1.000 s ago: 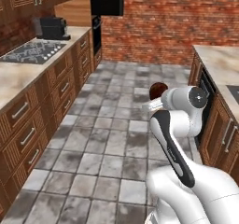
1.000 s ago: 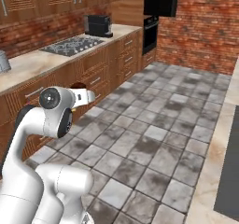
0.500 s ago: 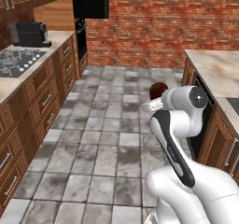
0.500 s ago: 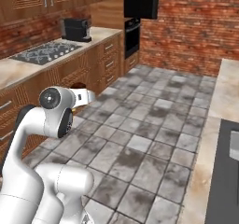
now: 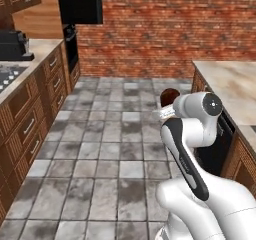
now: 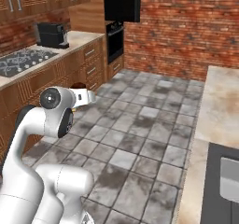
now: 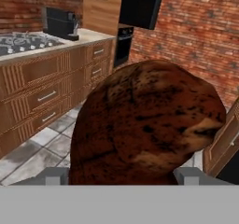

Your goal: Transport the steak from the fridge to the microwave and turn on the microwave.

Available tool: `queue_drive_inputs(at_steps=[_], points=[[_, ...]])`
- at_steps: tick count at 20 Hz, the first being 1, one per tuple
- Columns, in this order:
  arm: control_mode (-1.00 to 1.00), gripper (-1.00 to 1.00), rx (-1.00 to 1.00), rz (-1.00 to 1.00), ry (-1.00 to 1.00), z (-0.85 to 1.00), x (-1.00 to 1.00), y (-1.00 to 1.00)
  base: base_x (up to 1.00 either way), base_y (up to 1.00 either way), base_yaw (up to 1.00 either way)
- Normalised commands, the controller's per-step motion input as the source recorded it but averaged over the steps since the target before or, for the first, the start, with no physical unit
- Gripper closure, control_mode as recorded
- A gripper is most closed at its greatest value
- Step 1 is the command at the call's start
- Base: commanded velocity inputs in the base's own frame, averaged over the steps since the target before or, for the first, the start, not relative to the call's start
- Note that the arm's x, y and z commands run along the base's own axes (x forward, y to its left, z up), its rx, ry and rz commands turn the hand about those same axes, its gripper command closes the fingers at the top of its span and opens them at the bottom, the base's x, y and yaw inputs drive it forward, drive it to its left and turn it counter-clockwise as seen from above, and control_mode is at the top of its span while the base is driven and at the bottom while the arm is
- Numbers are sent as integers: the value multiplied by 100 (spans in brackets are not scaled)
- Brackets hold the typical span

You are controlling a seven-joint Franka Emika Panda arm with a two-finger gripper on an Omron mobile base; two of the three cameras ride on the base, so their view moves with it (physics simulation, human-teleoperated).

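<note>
Cooktop (image 7: 25,41): upper left of my hand view, grey burners set in a pale counter above wooden drawers.
Coffee machine (image 7: 60,23): just right of the cooktop on the same counter; I also see it at the left edge of the left base view (image 5: 15,45) and at upper left of the right base view (image 6: 52,35).
Oven (image 6: 115,41): black, built into the wooden column, upper centre-left of the right base view, directly under the microwave.
Microwave (image 7: 139,9): black box at top centre of my hand view; upper left of the left base view (image 5: 81,6); top centre of the right base view (image 6: 123,5). Door appears open. It is well apart from the hand.
Steak (image 7: 147,125): dark reddish-brown, mottled, with a paler tan patch on its right side. It sits centre frame in my hand view, between the two grey finger tips that rise at the lower edge. In the left base view a dark rounded part of it (image 5: 169,96) shows just beyond the hand, right of centre.
Gripper (image 7: 125,175): jaws spread wide, one on each side of the steak's base, clamped around it; the steak stands up from between them.
Floor (image 5: 110,149): grey stone tiles, centre of both base views.
Brick wall (image 5: 170,29): red, across the top of the left base view.
</note>
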Motion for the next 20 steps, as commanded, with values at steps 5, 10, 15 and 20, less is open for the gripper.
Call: queue_drive_inputs(at_steps=[5, 10, 15, 20], points=[[100, 100, 0, 0, 0, 0, 0, 0, 94, 0, -12], [100, 100, 0, 0, 0, 0, 0, 0, 98, 0, -11], [100, 100, 0, 0, 0, 0, 0, 0, 99, 0, -10], [100, 100, 0, 0, 0, 0, 0, 0, 100, 2, -10]])
